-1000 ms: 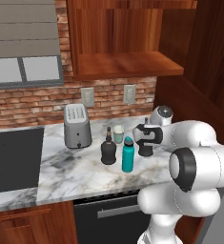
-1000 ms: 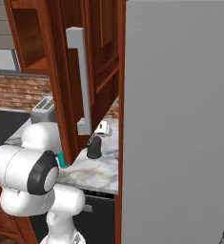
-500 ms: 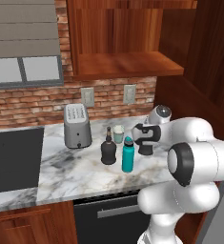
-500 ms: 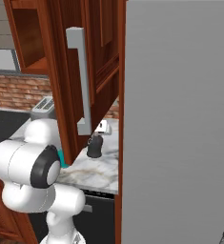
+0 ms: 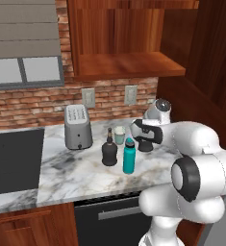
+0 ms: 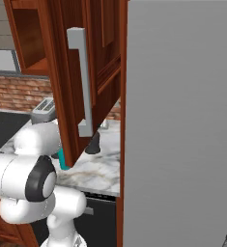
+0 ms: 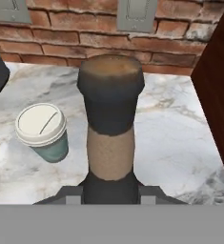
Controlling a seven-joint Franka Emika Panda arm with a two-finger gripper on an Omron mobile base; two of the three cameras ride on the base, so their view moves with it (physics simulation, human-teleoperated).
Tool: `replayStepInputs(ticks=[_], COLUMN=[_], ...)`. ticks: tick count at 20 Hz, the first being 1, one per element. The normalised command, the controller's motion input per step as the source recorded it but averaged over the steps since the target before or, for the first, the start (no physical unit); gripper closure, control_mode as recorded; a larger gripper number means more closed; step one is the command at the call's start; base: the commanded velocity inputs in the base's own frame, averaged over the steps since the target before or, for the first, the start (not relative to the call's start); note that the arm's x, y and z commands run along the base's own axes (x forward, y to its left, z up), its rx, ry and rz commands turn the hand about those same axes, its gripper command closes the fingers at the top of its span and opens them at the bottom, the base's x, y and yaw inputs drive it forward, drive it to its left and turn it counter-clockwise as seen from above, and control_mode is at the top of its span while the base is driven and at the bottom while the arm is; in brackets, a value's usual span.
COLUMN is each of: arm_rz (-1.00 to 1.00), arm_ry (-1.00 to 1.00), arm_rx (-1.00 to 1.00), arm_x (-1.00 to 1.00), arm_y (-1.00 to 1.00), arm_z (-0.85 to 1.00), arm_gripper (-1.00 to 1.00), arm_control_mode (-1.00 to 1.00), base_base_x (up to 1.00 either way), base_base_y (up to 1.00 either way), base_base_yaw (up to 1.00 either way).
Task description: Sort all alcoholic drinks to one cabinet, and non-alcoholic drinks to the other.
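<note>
My gripper (image 7: pixel 109 188) is shut on the neck of a squat black bottle (image 7: pixel 110 119), one of the alcoholic drinks, which is lifted just off the marble counter by the brick wall. From the left base the gripper (image 5: pixel 144 136) covers most of that bottle (image 5: pixel 144 145). A second black bottle (image 5: pixel 109 152) stands further left, with the slim teal bottle (image 5: pixel 129 156) in front and the pale green cup (image 5: pixel 119 135) between them. The cup (image 7: pixel 42 131) has a white lid. The wide wooden cabinet (image 5: pixel 126 65) hangs open above. The other cabinet is out of view.
A grey toaster (image 5: pixel 78 127) stands at the left of the counter (image 5: pixel 61 173), beside a dark cooktop (image 5: pixel 13 158). An open wooden door with a grey handle (image 6: pixel 82 82) and a tall grey panel (image 6: pixel 182 120) crowd the right side.
The jaws have closed from wide open onto the neck of the black bottle. The arm has risen slightly with it. The other drinks stand as before.
</note>
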Motion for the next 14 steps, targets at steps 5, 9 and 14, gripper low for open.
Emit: replayStepInputs(ticks=[5, 9, 14], arm_rz=[0.00, 0.00, 0.00], arm_ry=[0.00, -0.03, -0.10], arm_rx=[0.00, 0.00, 0.00], arm_x=[-0.18, -0.35, -0.51], arm_y=[0.24, 0.17, 0.03], arm_z=[0.99, 1.00, 1.00], arm_gripper=[1.00, 1.00, 1.00], arm_control_mode=[-1.00, -1.00, -1.00], base_base_x=[0.00, 0.00, 0.00], base_base_y=[0.00, 0.00, 0.00], base_base_yaw=[0.00, 0.00, 0.00])
